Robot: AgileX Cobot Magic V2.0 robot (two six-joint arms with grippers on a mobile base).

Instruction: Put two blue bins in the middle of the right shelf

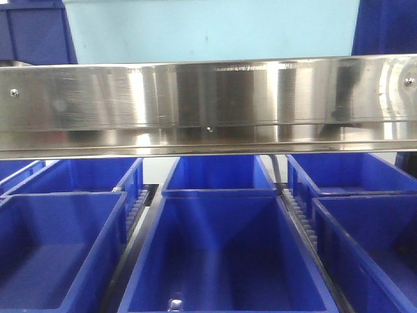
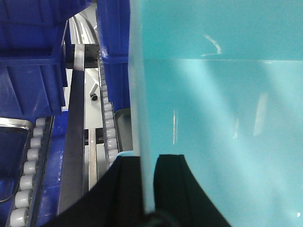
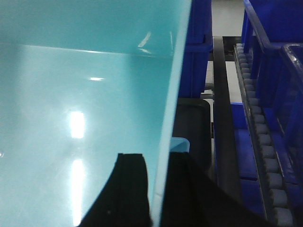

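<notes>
- Currently, the left gripper (image 2: pixel 147 163) is clamped on one side wall of the light blue bin (image 2: pixel 218 118): one black finger (image 2: pixel 175 189) lies inside the wall and the other outside.
- The right gripper (image 3: pixel 158 161) is clamped on the opposite side wall in the same manner.
- Front view: the light blue bin is directly above the steel shelf rail (image 1: pixel 208 98), at mid-span. Contact with the shelf cannot be determined.
- Dark blue bins (image 1: pixel 221 261) stand in rows on the level below the rail.
- A roller track (image 2: pixel 110 127) runs beside the bin's left wall.
</notes>
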